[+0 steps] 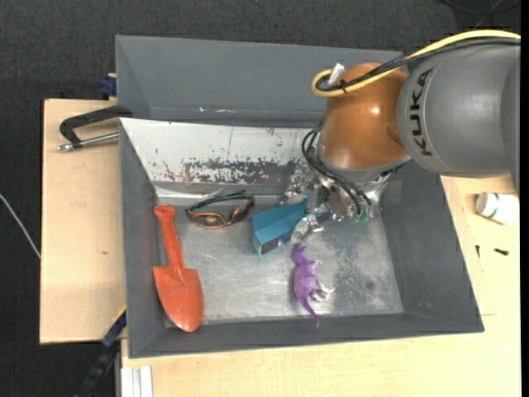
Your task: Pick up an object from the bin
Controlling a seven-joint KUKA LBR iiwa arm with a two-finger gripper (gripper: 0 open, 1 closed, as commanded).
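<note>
My gripper (pixel 307 222) hangs low in the middle of the bin, under the orange cover, right beside the blue block's right end. That blue wedge-shaped block (pixel 274 227) lies at the bin's centre and touches or nearly touches the fingers. A small purple toy figure (pixel 306 281) lies just below the gripper, toward the front wall. A pair of brown-rimmed glasses (pixel 220 212) rests left of the blue block near the back wall.
An orange toy shovel (pixel 176 281) lies along the left wall, blade toward the front corner. The arm and its orange cover reach in from the right and hide the back right part of the bin floor.
</note>
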